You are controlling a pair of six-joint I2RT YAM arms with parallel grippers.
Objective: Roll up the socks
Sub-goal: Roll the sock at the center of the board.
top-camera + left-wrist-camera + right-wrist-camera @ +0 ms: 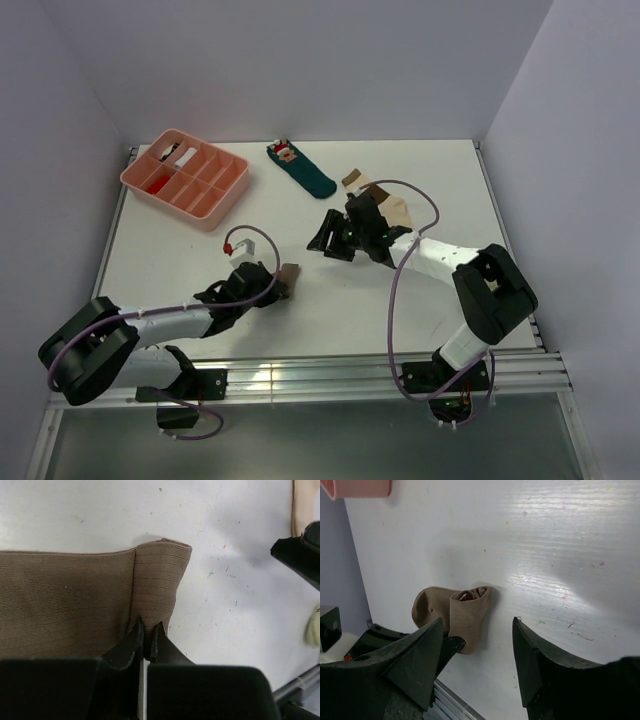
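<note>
Sock (75, 605), tan-brown, folded over and pinched up on counter (225, 530) nr front-centre. Long axis runs crosswise in L wrist view, folded-over end pointing right. L pincer (147, 628) clamped on fold edge. R pincer (478, 630) wide, empty, facing it. Banded sock (398, 210) behind R arm.

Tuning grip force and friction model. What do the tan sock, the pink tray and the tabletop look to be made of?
The tan sock: soft knit fabric, matte; fine ribbing shows and the cuff folds limply.
The pink tray: probably moulded plastic, smooth satin; uniform colour, thin rigid dividers.
The tabletop: hard white sheet, semi-gloss, perhaps laminate or painted; glare streaks and small specks show.
</note>
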